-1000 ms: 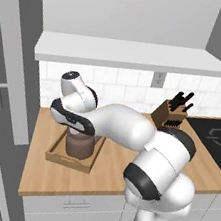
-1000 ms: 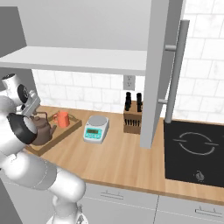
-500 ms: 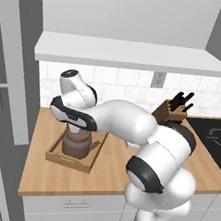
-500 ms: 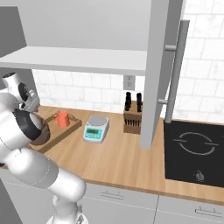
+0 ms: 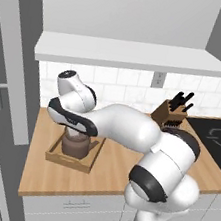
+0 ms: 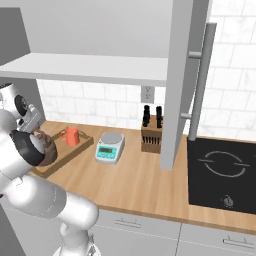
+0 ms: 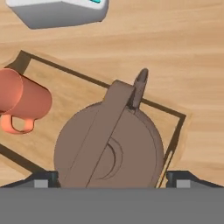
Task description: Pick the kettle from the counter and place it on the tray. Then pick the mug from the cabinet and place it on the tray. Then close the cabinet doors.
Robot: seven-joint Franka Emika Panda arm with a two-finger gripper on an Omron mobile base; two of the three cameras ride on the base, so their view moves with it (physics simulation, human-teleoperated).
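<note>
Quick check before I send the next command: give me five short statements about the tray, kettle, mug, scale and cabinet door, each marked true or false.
1. The kettle sits inside the tray. True.
2. The mug stands upright on the cabinet shelf. False: it is in the tray beside the kettle.
3. The gripper is shut on the kettle's handle. False: its fingertips stand wide apart, either side of the kettle.
4. The scale stands on the counter outside the tray. True.
5. The cabinet door is closed. False: it stands open.
</note>
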